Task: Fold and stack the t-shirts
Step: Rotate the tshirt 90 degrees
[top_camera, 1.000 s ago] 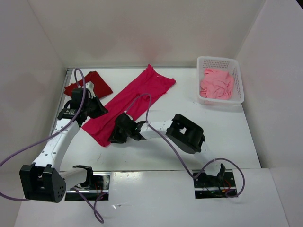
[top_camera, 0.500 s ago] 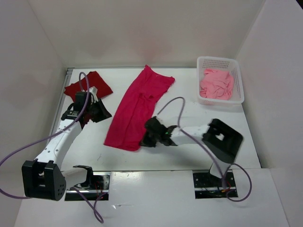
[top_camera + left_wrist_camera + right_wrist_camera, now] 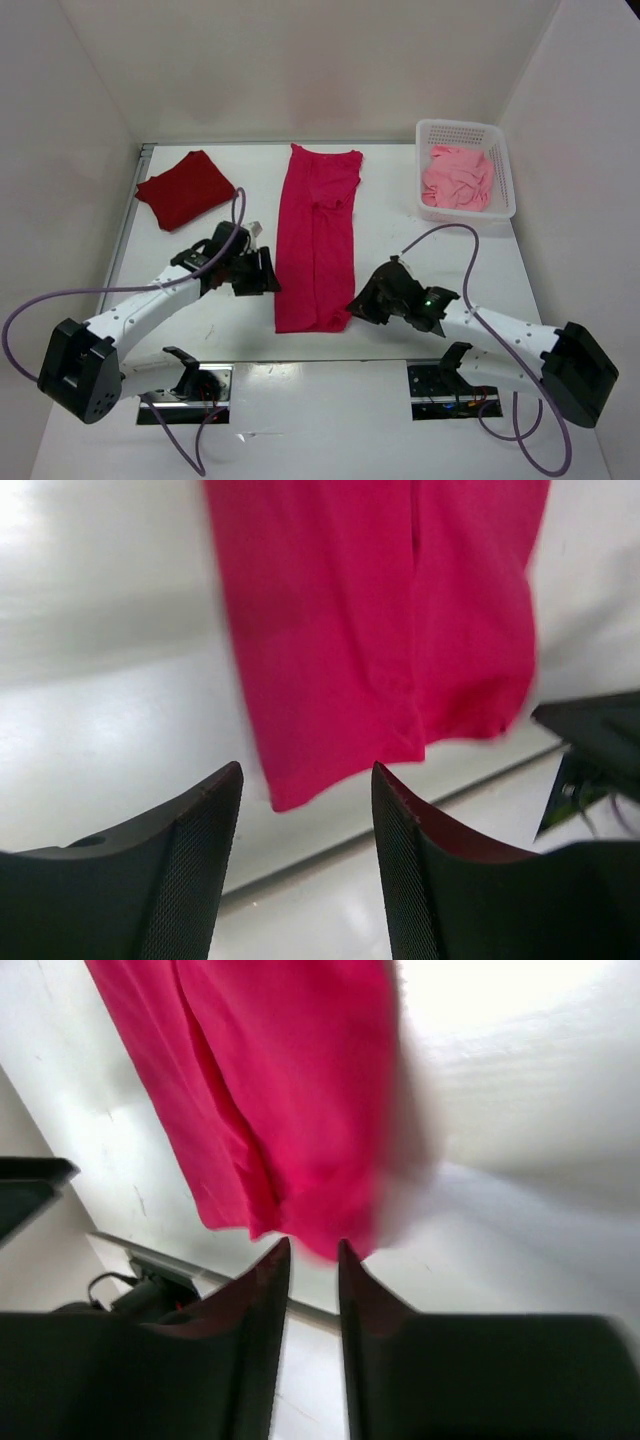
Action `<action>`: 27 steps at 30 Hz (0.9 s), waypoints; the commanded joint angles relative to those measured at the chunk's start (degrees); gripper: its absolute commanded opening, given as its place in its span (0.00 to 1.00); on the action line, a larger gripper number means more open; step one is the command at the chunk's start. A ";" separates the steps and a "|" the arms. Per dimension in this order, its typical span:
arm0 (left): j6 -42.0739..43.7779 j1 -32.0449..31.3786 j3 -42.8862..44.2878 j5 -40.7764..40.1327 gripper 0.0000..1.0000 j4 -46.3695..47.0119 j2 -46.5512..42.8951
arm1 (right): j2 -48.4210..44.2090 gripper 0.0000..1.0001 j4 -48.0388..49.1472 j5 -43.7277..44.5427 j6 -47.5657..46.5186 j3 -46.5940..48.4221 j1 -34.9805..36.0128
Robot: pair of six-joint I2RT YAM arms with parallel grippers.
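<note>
Across the table (image 3: pixel 450 260), three t-shirts (image 3: pixel 315 240); one apparently in one basket (image 3: pixel 500 160).

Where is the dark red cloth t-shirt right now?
In the top view, the dark red cloth t-shirt lies at the far left corner of the white table, left of the long bright crimson t-shirt and beyond the left gripper.

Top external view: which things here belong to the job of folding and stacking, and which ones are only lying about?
Belong to the job:
dark red t-shirt, folded, far left
crimson t-shirt, a long strip in the middle
salmon pink t-shirt, crumpled in the basket

Only lying about:
white perforated basket
purple cables of the arms
</note>
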 commanded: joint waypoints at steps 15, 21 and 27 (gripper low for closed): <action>-18.63 -10.78 -16.56 -2.69 0.62 9.44 -1.39 | -4.39 0.50 -0.93 -4.33 0.99 -5.55 -0.05; -19.85 -10.78 -17.09 -3.22 0.56 11.55 -0.86 | 3.36 0.46 2.86 -3.73 -0.86 -2.73 -0.05; -20.39 -10.78 -17.71 -1.20 0.47 14.46 1.51 | 6.08 0.36 5.14 -4.51 -1.39 -2.20 -0.57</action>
